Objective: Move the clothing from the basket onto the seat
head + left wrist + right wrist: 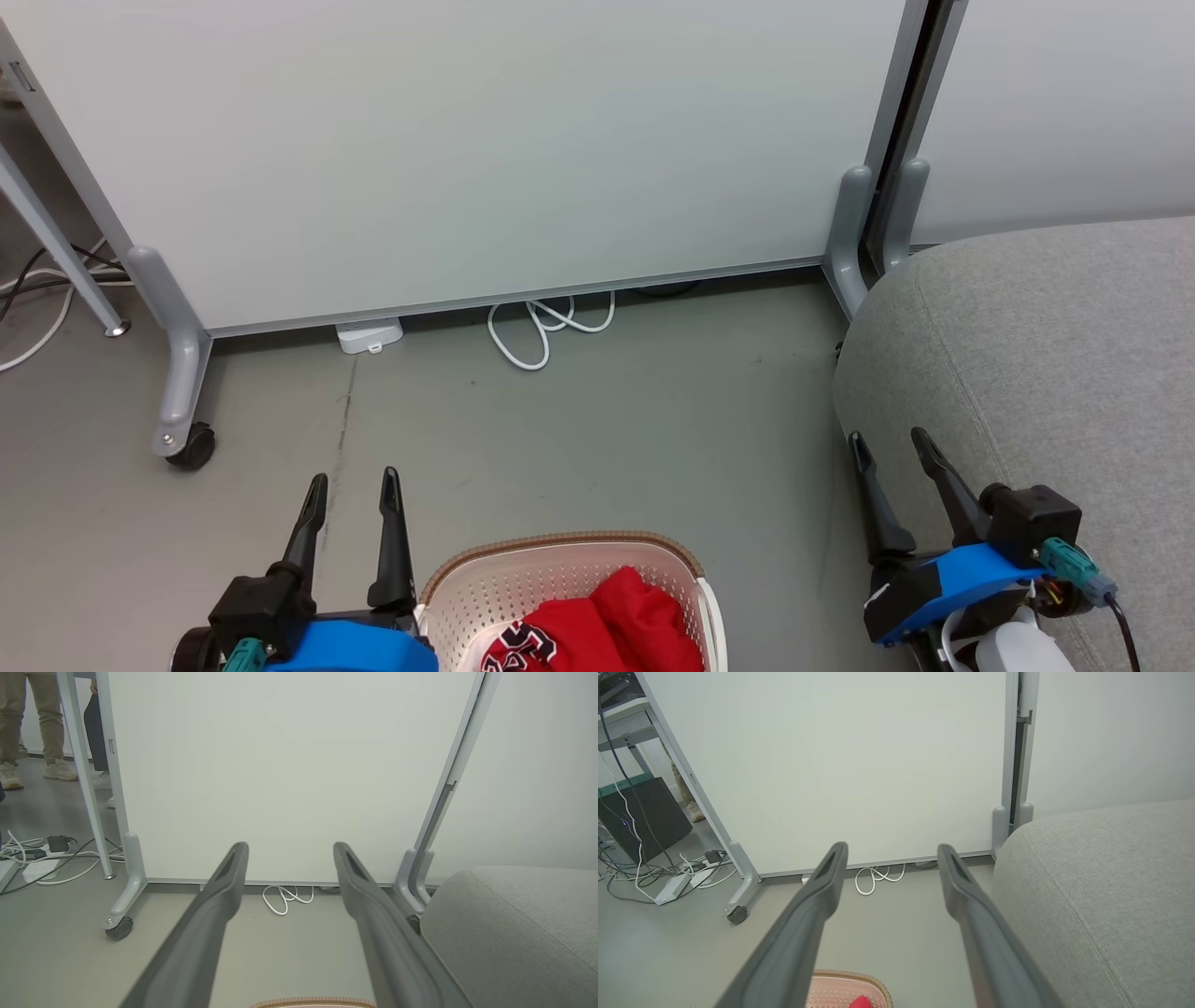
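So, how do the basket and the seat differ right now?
The basket is cream perforated plastic with a brown rim; the seat is grey fabric. The basket holds the red clothing; the seat's visible part bears none. The seat looks much larger than the basket. Both have rounded outlines.

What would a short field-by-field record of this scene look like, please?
clothing: red, heaped in the basket
basket: on the floor, between the grippers in the head view
seat: grey, right of the basket, no clothing on its visible part
left gripper: open, holding nothing
right gripper: open, holding nothing, near the seat's edge
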Controlling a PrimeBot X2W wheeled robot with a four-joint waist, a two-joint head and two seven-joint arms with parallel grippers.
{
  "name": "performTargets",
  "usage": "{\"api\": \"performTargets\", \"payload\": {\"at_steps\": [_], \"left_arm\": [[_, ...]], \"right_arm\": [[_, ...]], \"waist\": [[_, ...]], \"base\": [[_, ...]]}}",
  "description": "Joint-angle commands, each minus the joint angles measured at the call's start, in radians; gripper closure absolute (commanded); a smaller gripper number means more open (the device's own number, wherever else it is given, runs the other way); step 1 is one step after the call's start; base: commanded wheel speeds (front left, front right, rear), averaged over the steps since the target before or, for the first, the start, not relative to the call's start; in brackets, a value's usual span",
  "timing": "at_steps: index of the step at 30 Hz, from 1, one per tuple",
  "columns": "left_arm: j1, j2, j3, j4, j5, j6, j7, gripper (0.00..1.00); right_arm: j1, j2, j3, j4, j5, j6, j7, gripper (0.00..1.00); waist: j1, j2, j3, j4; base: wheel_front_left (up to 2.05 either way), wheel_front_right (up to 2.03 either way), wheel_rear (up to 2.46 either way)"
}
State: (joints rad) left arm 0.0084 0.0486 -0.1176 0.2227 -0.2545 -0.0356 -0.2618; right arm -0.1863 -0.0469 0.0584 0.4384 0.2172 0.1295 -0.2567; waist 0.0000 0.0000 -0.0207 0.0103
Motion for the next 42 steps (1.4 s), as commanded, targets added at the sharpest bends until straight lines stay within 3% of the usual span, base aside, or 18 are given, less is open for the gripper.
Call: {"api": "performTargets", "payload": {"at_steps": [1, 17, 29, 42], "left_arm": [[0.005, 0.003, -0.005, 0.003, 0.003, 0.005, -0.005, 0.0], [-0.009, 0.003, -0.018, 0.021, -0.015, 0.009, -0.005, 0.0], [-0.131, 0.008, -0.021, 0.126, -0.043, -0.012, 0.031, 0.0], [-0.316, 0.005, -0.032, 0.365, -0.154, -0.06, 0.102, 0.0]], "right_arm": [[-0.015, -0.006, 0.0, 0.002, -0.006, 0.002, -0.003, 0.0], [-0.02, -0.006, 0.0, -0.02, 0.002, 0.002, 0.004, 0.0], [-0.128, -0.006, 0.045, -0.112, 0.034, 0.001, -0.004, 0.0], [-0.252, -0.005, 0.086, -0.168, 0.074, 0.001, -0.01, 0.0]], "waist": [[0.0, 0.0, 0.0, 0.001], [0.0, 0.0, 0.035, -0.003], [0.0, 0.0, 0.316, -0.064], [0.0, 0.0, 0.594, -0.163]], "base": [[0.0, 0.0, 0.0], [0.0, 0.0, 0.0], [0.0, 0.0, 0.0], [0.0, 0.0, 0.0]]}}
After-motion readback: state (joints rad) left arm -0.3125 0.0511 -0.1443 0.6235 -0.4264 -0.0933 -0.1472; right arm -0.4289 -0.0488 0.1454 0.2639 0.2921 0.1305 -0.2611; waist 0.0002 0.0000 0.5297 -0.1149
